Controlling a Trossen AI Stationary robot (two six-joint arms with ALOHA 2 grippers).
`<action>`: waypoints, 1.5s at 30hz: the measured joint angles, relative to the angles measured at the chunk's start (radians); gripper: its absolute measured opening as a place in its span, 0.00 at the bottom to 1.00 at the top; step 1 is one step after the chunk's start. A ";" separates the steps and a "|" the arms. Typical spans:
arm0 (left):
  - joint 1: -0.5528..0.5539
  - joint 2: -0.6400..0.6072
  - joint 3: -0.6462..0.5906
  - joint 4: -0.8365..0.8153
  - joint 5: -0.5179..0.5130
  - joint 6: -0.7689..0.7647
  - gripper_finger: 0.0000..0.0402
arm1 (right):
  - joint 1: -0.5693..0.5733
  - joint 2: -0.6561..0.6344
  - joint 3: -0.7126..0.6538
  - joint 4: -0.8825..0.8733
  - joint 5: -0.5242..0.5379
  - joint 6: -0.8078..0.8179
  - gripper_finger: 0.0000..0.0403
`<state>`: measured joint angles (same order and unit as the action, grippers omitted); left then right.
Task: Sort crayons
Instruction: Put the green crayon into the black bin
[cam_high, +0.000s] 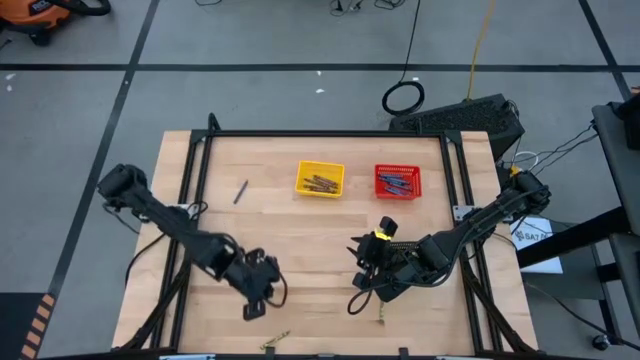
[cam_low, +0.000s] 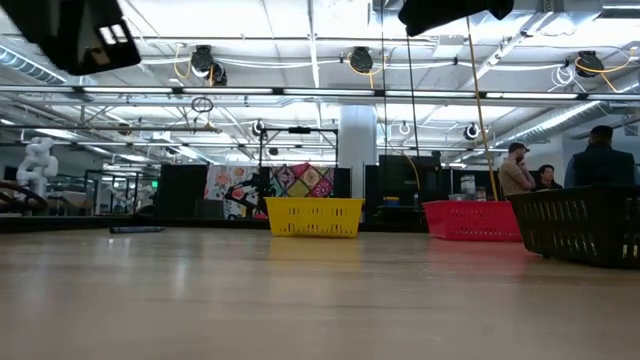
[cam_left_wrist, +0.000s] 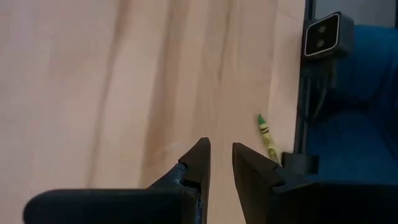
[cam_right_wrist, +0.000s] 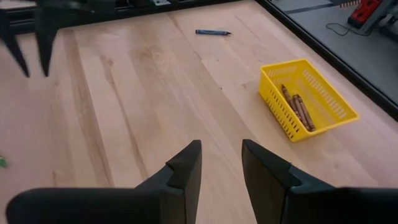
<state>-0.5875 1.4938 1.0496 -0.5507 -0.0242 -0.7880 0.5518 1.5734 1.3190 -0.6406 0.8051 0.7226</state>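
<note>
Left gripper (cam_left_wrist: 221, 165) well above the near part of the table (cam_high: 300, 230), fingers slightly parted, nothing between them. Green crayon (cam_left_wrist: 267, 135) just ahead and off to one side, near the table's edge, long axis roughly in line with the fingers; nearest to this arm. Right gripper (cam_right_wrist: 221, 163) likewise parted and empty. Blue crayon (cam_right_wrist: 212, 32) loose, well apart; yellow basket (cam_right_wrist: 333, 102) with brown crayons (cam_right_wrist: 297, 109).

a square yellow mesh basket (cam_high: 320, 179) sits beside a red one (cam_high: 398, 182) on the pale wooden table (cam_high: 300, 250); seemingly a black basket (cam_low: 580, 227) nearer.
</note>
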 joint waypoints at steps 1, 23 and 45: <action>-0.011 0.016 0.000 0.016 -0.008 -0.018 0.18 | 0.000 0.000 0.000 -0.002 0.000 0.000 0.25; -0.176 0.186 0.056 0.232 -0.079 -0.220 0.17 | 0.006 0.000 0.000 -0.102 -0.104 0.133 0.25; -0.201 0.399 0.233 0.094 -0.027 -0.366 0.13 | 0.006 0.000 0.000 -0.121 -0.104 0.118 0.25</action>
<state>-0.7883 1.8927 1.2827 -0.4572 -0.0517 -1.1538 0.5583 1.5734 1.3190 -0.7620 0.7010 0.8406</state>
